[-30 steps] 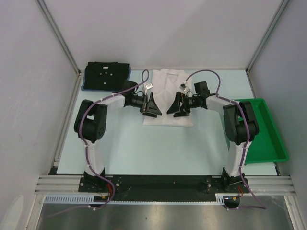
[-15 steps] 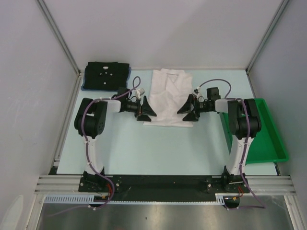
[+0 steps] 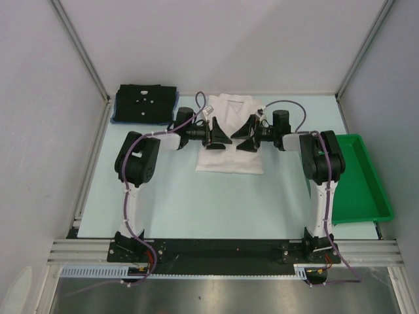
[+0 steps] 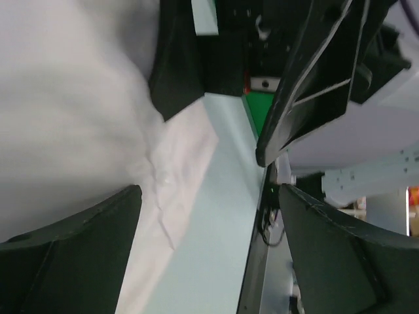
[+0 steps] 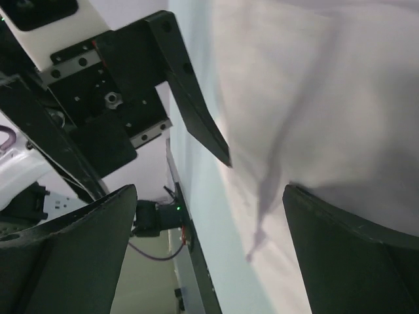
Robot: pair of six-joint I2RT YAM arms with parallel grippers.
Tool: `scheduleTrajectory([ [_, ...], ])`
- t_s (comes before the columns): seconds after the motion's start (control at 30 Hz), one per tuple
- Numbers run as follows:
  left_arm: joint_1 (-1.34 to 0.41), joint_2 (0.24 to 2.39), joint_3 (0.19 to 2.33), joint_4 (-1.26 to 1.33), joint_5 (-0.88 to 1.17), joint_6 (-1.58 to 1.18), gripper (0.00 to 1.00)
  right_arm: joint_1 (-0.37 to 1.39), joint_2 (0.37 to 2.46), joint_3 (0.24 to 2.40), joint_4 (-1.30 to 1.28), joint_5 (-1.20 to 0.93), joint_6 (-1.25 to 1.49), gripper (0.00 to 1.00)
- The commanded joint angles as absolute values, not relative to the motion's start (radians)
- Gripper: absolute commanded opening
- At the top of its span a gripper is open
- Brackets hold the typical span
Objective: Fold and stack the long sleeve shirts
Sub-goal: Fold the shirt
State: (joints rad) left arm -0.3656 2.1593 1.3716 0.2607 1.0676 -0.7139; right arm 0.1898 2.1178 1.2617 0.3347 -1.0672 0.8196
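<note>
From above, the thin white long sleeve shirt [image 3: 229, 156] is seen on the pale worktop [image 3: 163, 196], under the left pincer [image 3: 221, 137] and the right pincer [image 3: 243, 139], which are turned toward each other. Only there the folded black shirt with white marks [image 3: 145, 103] is shown, well left of the left pincer. In the wrist views both pincers are seen spread, with nothing pinched.

White shirt [image 3: 230, 159]: thin, creased cloth
</note>
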Motion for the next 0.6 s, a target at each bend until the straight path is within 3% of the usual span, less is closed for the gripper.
scheduleTrajectory([
  [0.0, -0.324, 2.293, 1.419, 0.42, 0.95, -0.877, 0.93, 0.117, 2.247, 1.285, 0.39, -1.011, 0.869, 1.0],
  [0.17, -0.275, 2.283, 1.355, 0.266, 0.896, -0.795, 0.94, 0.045, 2.246, 1.295, 0.269, -0.945, 0.735, 1.0],
  [0.33, -0.252, 2.148, 1.315, 0.296, 1.027, -0.716, 0.93, 0.052, 2.133, 1.322, 0.239, -1.028, 0.764, 1.0],
  [0.57, -0.324, 2.164, 1.435, 0.362, 1.02, -0.781, 0.9, 0.135, 2.152, 1.324, 0.517, -1.032, 1.046, 1.0],
])
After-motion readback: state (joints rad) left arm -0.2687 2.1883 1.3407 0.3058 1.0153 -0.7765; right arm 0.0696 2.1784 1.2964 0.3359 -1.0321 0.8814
